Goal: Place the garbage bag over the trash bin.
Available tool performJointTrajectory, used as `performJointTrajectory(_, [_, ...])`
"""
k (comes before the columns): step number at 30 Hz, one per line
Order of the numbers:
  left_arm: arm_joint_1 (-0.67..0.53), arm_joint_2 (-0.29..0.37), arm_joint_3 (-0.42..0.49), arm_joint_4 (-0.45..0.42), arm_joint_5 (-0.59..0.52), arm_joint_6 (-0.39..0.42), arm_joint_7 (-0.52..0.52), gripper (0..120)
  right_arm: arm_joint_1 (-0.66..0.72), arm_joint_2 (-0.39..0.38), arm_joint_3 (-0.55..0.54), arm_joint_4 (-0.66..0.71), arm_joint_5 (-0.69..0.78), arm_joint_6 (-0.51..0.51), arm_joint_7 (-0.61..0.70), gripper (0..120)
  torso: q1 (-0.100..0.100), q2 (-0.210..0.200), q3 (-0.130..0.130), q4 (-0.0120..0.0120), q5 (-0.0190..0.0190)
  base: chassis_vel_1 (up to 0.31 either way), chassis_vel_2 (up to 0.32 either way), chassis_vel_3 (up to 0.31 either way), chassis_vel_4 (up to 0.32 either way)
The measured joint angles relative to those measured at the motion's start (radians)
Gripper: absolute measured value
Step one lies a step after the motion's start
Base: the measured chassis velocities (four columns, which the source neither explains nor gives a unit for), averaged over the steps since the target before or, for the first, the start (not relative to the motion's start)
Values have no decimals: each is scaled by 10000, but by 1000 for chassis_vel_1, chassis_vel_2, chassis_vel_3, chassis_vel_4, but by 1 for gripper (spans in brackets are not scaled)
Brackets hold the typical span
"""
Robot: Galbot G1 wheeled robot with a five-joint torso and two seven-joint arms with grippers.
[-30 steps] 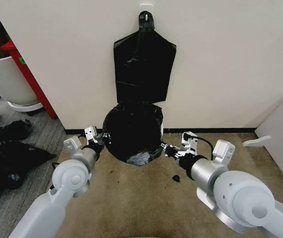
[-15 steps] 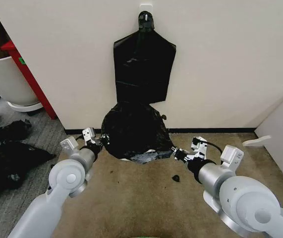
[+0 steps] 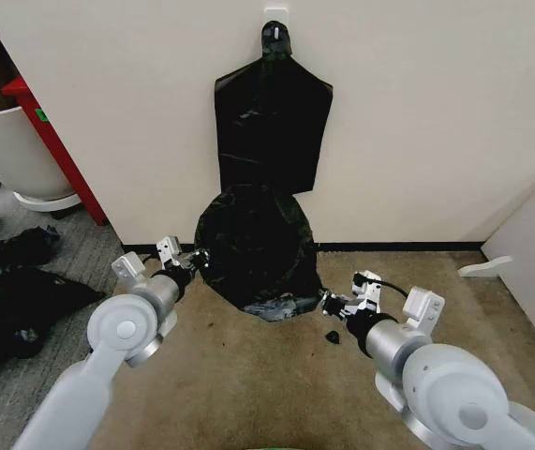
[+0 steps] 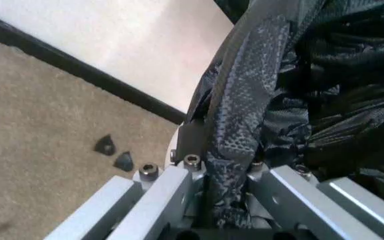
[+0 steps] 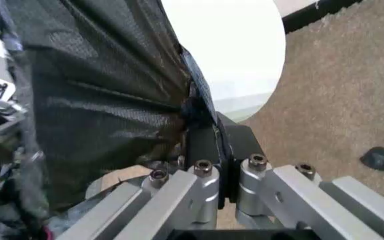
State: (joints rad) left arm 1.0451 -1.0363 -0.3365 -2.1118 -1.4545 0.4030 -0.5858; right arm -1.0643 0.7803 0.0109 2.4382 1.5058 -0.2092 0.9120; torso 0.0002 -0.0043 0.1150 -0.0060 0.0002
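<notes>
I am looking down at the carpeted floor (image 3: 248, 375) by the wall, and starting from my left, the large white tub (image 3: 5, 150) and the dull black heaps of plastic (image 3: 14, 291) are sitting well off to the side, out of the job. My left pincer (image 3: 192, 262) is reaching to the left edge of the garbage bag (image 3: 258, 246) and, in the left wrist view, it is clamping a gathered fold of the glossy film (image 4: 235, 130) between its fingers, so that side of the bag's mouth is being kept taut rather than sagging. The bag itself is standing as a rounded black dome against the baseboard, directly under the flat sheaf of spare bags (image 3: 273, 131) hanging from the wall hook. I judge it is draped over the trash bin (image 5: 245, 60), since a cream-white curved surface is showing behind the film in the right wrist view, though from the head camera the bin is mostly covered and I cannot be sure how far down the rim the plastic is reaching. My right pincer (image 3: 328, 302) is sitting low at the bag's lower right edge, and its fingers are closing on the hem of the film (image 5: 199, 107), pulling it outward and down so the mouth is being stretched across the bin. A small dark scrap (image 3: 334, 337) is lying on the carpet just beside that arm.
</notes>
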Motion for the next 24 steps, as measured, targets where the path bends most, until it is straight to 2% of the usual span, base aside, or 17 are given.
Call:
performJointTrajectory(15, [125,74,76,-337,-786,707,-676,0,-598,-126,-133,-275,-2265,-188,-698,0,0,0,0,0,0,0,0,0,0])
performJointTrajectory(18, [97,86,81,-359,-819,708,-731,0,-706,-134,-131,-252,-2411,-250,-703,4,0,0,0,1,-2,0,0,0,0])
performJointTrajectory(22, [61,149,81,-367,-656,710,-810,0,-865,-151,-112,-229,-2777,-398,-653,19,0,0,0,1,0,0,0,0,0])
performJointTrajectory(24, [71,185,82,-267,-395,692,-763,0,-1002,-227,-59,-51,-2881,-476,-534,30,0,0,0,1,-2,0,0,0,0])
